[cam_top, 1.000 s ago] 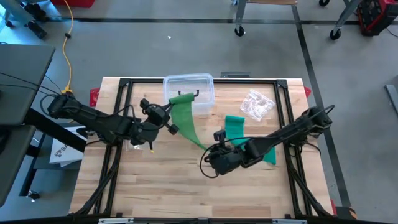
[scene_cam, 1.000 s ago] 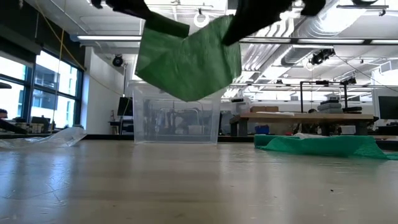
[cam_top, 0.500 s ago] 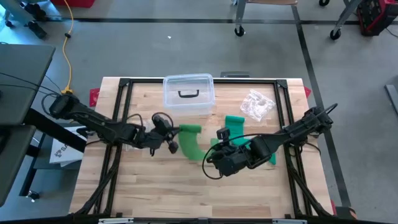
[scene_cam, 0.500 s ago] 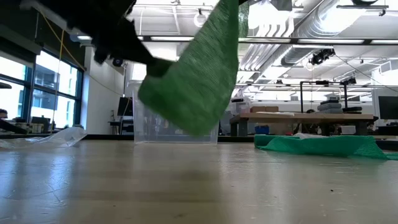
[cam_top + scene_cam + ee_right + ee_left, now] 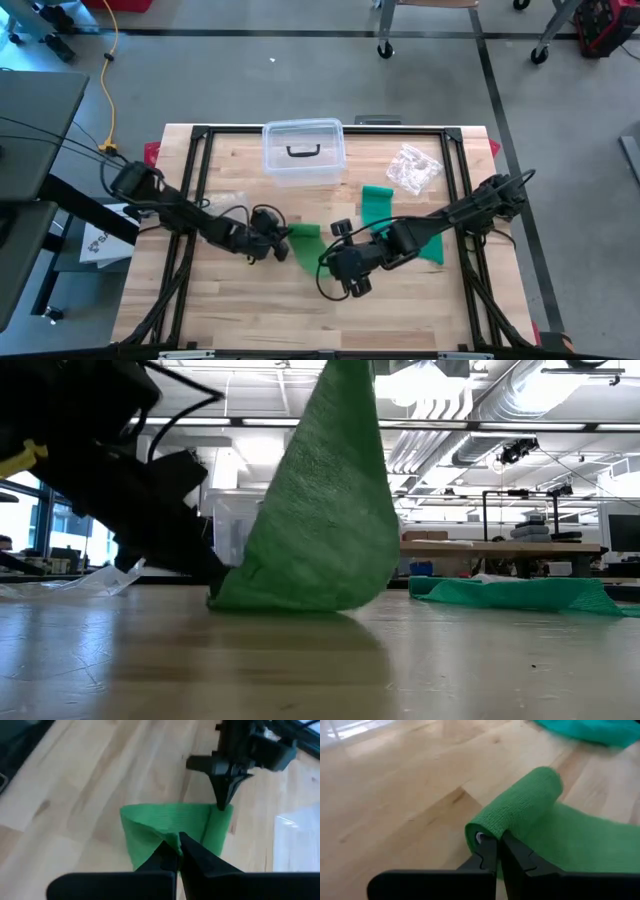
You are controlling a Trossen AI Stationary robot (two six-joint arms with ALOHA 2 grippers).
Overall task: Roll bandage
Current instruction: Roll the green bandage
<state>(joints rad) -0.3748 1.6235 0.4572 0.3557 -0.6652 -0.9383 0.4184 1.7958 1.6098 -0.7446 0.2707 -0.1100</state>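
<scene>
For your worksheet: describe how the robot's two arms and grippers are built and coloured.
Both arms are slim, black and jointed, with thin black cables looping alongside. The left gripper and right gripper each end in two narrow, tapered black fingers with notched inner edges. No markings are readable.

Both arms [image 5: 180,210] are matte black, jointed tubes with thin black cables looping alongside. Each pincer [image 5: 497,851] has two dark, tapering fingers with notched inner edges.
</scene>
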